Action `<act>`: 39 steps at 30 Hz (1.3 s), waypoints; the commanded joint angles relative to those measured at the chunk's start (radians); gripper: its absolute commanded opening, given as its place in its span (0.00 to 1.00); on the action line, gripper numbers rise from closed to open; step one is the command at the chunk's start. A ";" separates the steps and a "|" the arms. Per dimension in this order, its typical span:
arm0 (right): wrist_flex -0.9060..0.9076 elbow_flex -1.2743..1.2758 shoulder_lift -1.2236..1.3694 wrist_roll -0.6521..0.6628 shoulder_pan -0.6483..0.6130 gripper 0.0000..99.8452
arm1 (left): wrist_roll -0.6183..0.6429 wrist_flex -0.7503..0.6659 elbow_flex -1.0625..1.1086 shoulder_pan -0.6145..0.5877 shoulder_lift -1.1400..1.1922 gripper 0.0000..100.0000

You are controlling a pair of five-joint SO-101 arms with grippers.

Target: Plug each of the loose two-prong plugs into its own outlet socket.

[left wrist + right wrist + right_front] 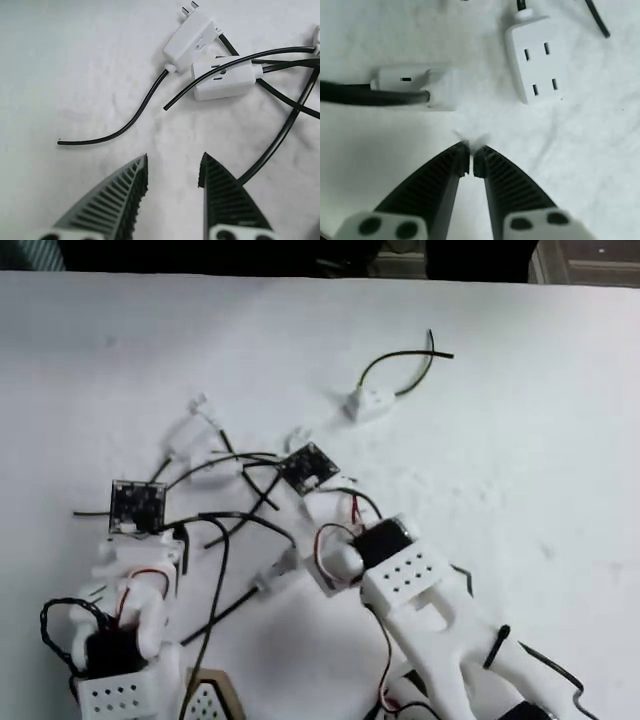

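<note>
A white two-prong plug and a white outlet block lie side by side ahead of my left gripper (174, 160), which is open and holds nothing. The plug (192, 35) shows its prongs; the block (225, 77) lies nearer, among black cables. From above these sit just beyond the left gripper (138, 502). My right gripper (471, 150) is shut on nothing, low over the table. Ahead of it lie a white outlet block (537, 60) with two pairs of slots and a white plug (415, 87) on a thick black cable. The outlet block (368, 402) lies beyond the right gripper (308, 468).
Black cables (240, 525) cross the white table (540, 440) between the two arms. Another white plug (270, 580) on a black cable lies well ahead of the right arm. The outlet's dark cable (400, 365) curls toward the back. The table's right side is bare.
</note>
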 commanded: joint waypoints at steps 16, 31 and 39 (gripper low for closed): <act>-0.234 0.083 -0.028 -0.078 -0.147 0.16 | 0.000 -0.003 -0.006 0.008 -0.010 0.18; -0.394 0.164 -0.027 -0.071 -0.147 0.03 | 0.000 -0.003 -0.006 0.008 -0.010 0.18; -0.384 0.158 -0.039 -0.069 -0.139 0.02 | 0.000 0.002 -0.005 0.008 -0.010 0.18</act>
